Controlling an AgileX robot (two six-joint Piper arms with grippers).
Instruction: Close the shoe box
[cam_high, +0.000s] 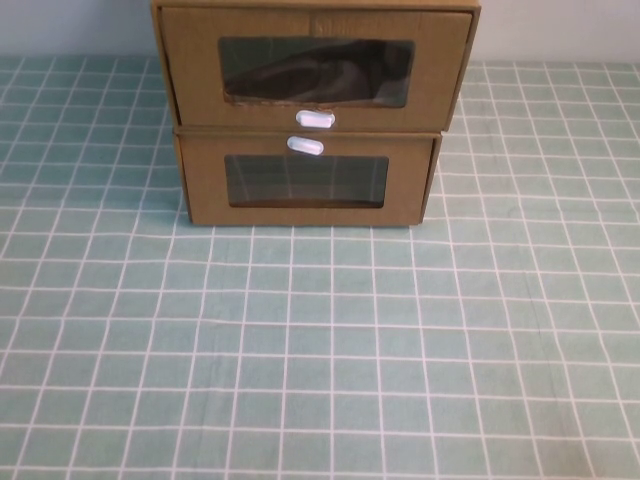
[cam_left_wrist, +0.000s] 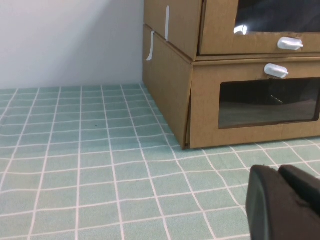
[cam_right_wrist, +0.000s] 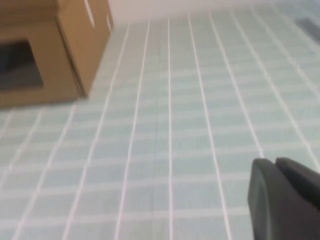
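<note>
The shoe box (cam_high: 190, 75) is the upper of two stacked brown cardboard boxes at the back middle of the table. Its white pull tab (cam_high: 315, 119) sits just below its clear window, and something dark shows behind that window. Its drawer front stands out a little from its sleeve and overhangs the box beneath. It also shows in the left wrist view (cam_left_wrist: 220, 30). Neither gripper shows in the high view. My left gripper (cam_left_wrist: 278, 172) is shut and empty, low over the cloth, in front of and to the left of the boxes. My right gripper (cam_right_wrist: 275, 162) is shut and empty, to their right.
The lower cardboard box (cam_high: 205, 185) has its white tab (cam_high: 305, 146) above its window and bears the shoe box. A green cloth with a white grid (cam_high: 320, 350) covers the table. A pale wall (cam_left_wrist: 70, 40) stands behind the boxes.
</note>
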